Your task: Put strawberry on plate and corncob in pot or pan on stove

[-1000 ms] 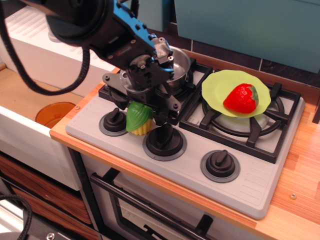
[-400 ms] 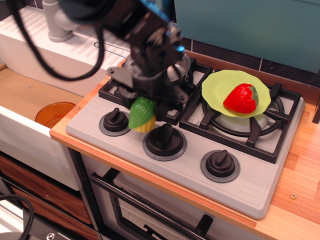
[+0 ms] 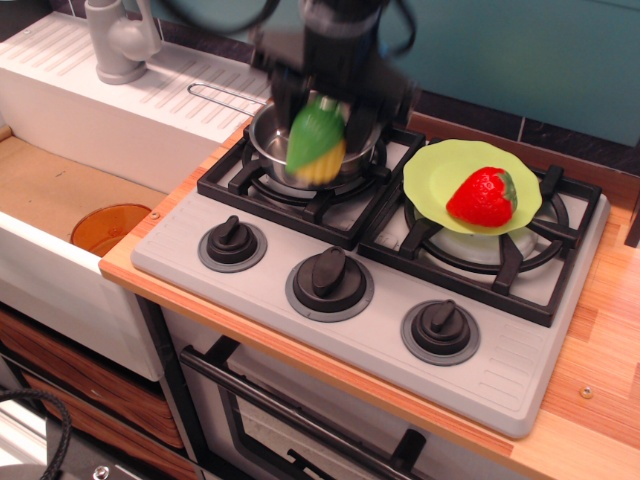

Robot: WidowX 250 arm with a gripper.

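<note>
My gripper (image 3: pixel 318 118) is shut on the corncob (image 3: pixel 316 143), green husk up and yellow kernels down, and holds it in the air just over the steel pan (image 3: pixel 268 140) on the stove's back left burner. The image is blurred there from motion. The pan's wire loop handle (image 3: pixel 222 93) points left over the drainboard. The red strawberry (image 3: pixel 483 196) lies on the lime-green plate (image 3: pixel 436 172), which rests on the right burner grate. The grey stove (image 3: pixel 500 370) has three black knobs along its front.
A white sink unit with a grey faucet (image 3: pixel 118 40) stands at the back left. An orange bowl (image 3: pixel 110 227) sits low in the sink at the left. A wooden counter (image 3: pixel 600 330) runs to the right of the stove. A teal wall (image 3: pixel 520 50) is behind.
My gripper has lifted the corncob from beside the front knobs and carried it up and back, to a spot over the pan. The strawberry and plate have not moved.
</note>
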